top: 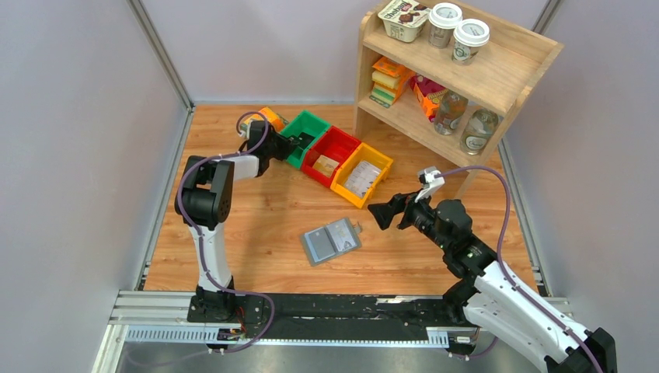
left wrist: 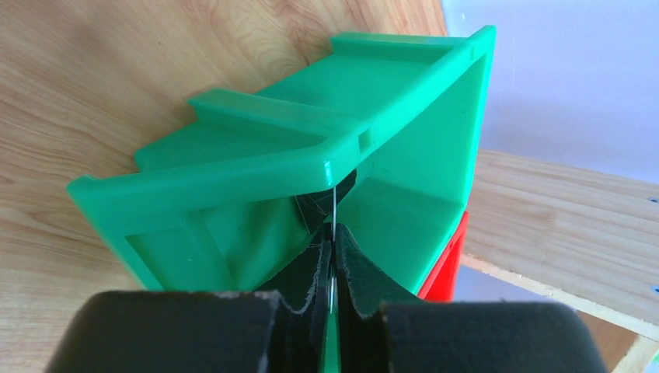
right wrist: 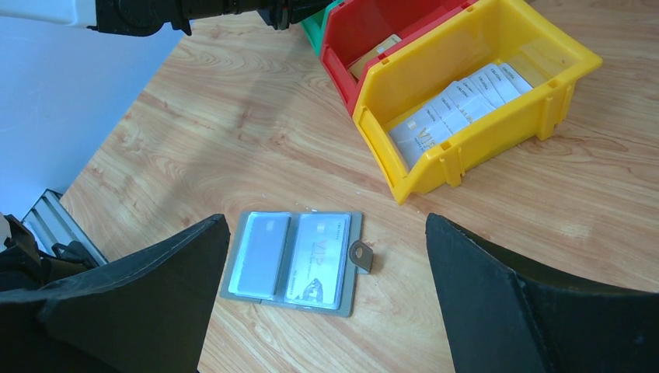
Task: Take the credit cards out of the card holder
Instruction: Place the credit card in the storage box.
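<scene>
The grey card holder [top: 332, 241] lies open on the table, and in the right wrist view [right wrist: 291, 260] a white VIP credit card [right wrist: 320, 260] and a greyish card [right wrist: 260, 252] sit in its clear pockets. My left gripper [top: 291, 142] is at the green bin [top: 307, 132], shut on a thin credit card [left wrist: 334, 203] seen edge-on between the fingers [left wrist: 357, 268], held over the bin's opening [left wrist: 404, 155]. My right gripper [top: 386, 211] is open and empty, hovering just right of the holder, jaws wide apart in its wrist view [right wrist: 326, 224].
A red bin [top: 332, 154] and a yellow bin [top: 362, 176] holding several white cards [right wrist: 455, 105] stand beside the green one. An orange-green carton [top: 270, 118] lies behind the left gripper. A wooden shelf [top: 466, 78] with cups and bottles stands at the back right.
</scene>
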`<state>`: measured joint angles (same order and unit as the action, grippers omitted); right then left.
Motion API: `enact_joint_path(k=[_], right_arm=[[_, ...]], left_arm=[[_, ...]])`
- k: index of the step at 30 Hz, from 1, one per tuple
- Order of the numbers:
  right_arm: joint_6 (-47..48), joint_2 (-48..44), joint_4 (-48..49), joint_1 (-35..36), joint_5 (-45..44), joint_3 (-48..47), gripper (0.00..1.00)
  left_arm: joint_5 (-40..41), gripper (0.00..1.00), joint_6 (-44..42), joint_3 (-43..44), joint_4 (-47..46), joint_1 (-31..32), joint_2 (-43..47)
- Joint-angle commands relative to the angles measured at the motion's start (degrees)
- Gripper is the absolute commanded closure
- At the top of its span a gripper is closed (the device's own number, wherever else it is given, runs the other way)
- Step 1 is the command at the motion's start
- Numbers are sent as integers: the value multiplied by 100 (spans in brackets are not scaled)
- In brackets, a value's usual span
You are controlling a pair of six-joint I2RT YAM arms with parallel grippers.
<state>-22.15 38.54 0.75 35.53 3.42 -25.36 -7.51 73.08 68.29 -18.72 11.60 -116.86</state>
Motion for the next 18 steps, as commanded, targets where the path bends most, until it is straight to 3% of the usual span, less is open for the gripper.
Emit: enact_joint_path(k=[1, 4, 18], right_arm=[[115, -128, 267, -20, -140, 14, 0], [106, -137, 250, -20, -175, 14, 0], [114, -269, 136, -11, -122, -38, 0]], left_arm=[[-67, 88, -189, 281, 474, -8, -30], [-49, 81, -189, 334, 772, -8, -4], [-23, 68, -303, 114, 1309, -17, 900]])
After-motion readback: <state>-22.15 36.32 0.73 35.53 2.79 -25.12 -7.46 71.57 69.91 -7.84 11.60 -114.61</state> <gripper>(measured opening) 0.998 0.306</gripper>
